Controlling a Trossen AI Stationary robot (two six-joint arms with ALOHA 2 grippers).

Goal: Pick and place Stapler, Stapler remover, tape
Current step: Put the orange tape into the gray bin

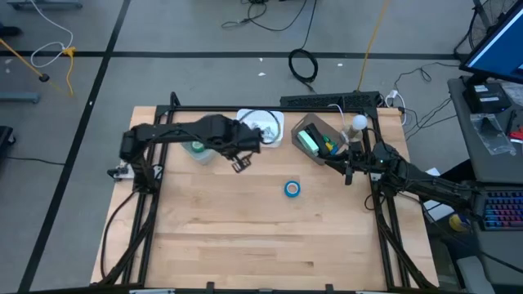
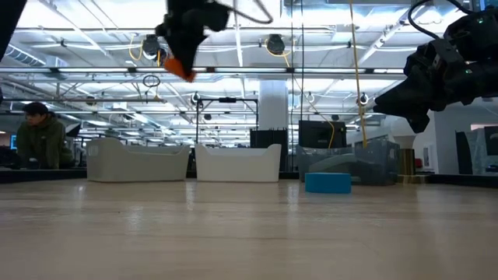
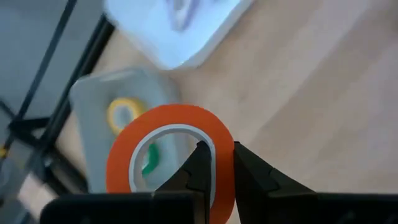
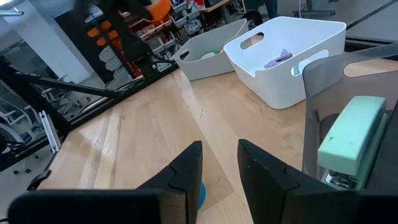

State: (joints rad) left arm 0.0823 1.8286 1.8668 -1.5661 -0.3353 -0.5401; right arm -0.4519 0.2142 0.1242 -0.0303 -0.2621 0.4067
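The left pincer [image 1: 239, 163] hangs high above the bench [image 1: 245, 237], toward 11 o'clock from the bench's middle, pinching the orange tape [image 3: 171, 158]: one finger goes through the roll's pale centre, the other presses its outer face. In the low view the roll shows as an orange patch under that pincer, well clear of the wood.

Below it, in the left wrist view, a grey bin [image 3: 99, 130] holds the yellow tape [image 3: 124, 113] and the green tape [image 3: 149, 163]. A white bin [image 1: 263, 126] stands just beside it at 12 o'clock, with a small purple thing [image 4: 277, 59] inside.

The blue tape [image 1: 292, 189] lies flat on the bench, slightly toward 2 o'clock from the middle.

The right pincer [image 1: 349, 175] hovers at 2 o'clock, fingers slightly spread with nothing between them, beside a clear bin [image 1: 315, 135] that holds the pale green stapler [image 4: 351, 134].
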